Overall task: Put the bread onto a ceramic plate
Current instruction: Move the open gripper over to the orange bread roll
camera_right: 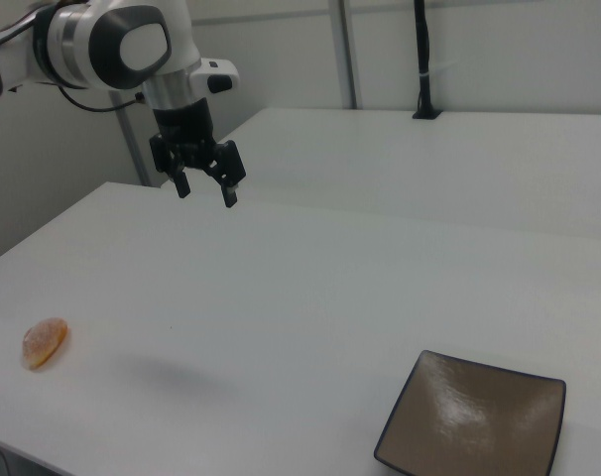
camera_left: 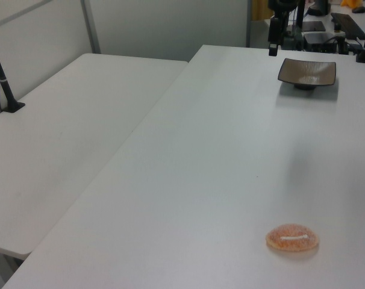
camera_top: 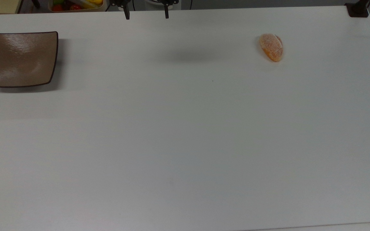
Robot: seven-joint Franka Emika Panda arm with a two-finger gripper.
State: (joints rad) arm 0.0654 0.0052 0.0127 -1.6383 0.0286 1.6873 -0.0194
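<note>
Top view: sugar-dusted bread [camera_top: 271, 47] lies on the table [camera_top: 185, 144] at the top view's right, well apart from the square ceramic plate [camera_top: 21, 59].
Left view: bread nearest, plate far.
Right view: tool [camera_right: 206, 186] spread, empty, raised for approach.

One bread [camera_top: 271, 47], one ceramic plate [camera_top: 20, 59], two white tables [camera_left: 200, 180], perhaps adjoining
</note>
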